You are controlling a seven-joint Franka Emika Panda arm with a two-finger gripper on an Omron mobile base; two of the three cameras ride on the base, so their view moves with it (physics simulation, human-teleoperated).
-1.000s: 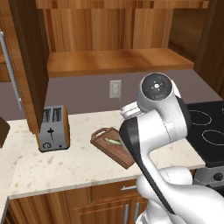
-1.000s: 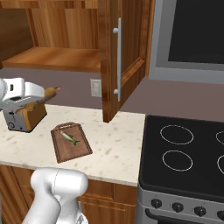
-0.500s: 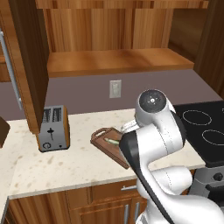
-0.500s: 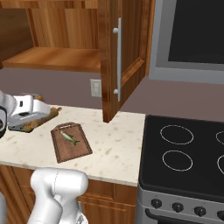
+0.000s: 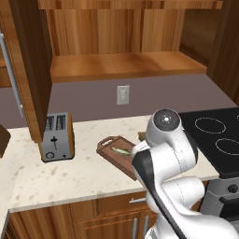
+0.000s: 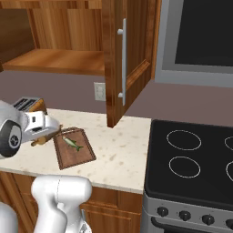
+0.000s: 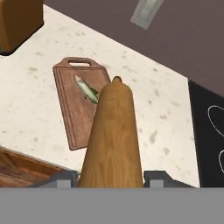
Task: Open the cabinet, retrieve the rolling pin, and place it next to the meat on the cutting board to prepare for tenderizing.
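My gripper (image 7: 111,178) is shut on the rolling pin (image 7: 111,140), a light-tan wooden cylinder that runs away from the hand between both fingertips (image 7: 61,179). Below and beyond its tip lies the cutting board (image 7: 81,105) with the meat (image 7: 87,89), a small silvery-green fish, near its handle end. From the right base, the gripper (image 6: 53,131) hovers just left of the cutting board (image 6: 73,152), with one end of the rolling pin (image 6: 38,142) poking out below the hand. The meat (image 6: 73,143) lies on the board. The cabinet (image 5: 121,65) stands open, its shelf bare.
The toaster (image 5: 57,136) stands left of the board on the speckled counter (image 5: 70,177). An open cabinet door (image 6: 123,59) hangs above the counter to the board's right. The black stove (image 6: 191,159) lies further right. A wall outlet (image 5: 122,94) sits behind the board.
The arm has swung down and over from beside the toaster toward the cutting board, carrying the rolling pin. The hand is now lower and closer to the board's left edge.
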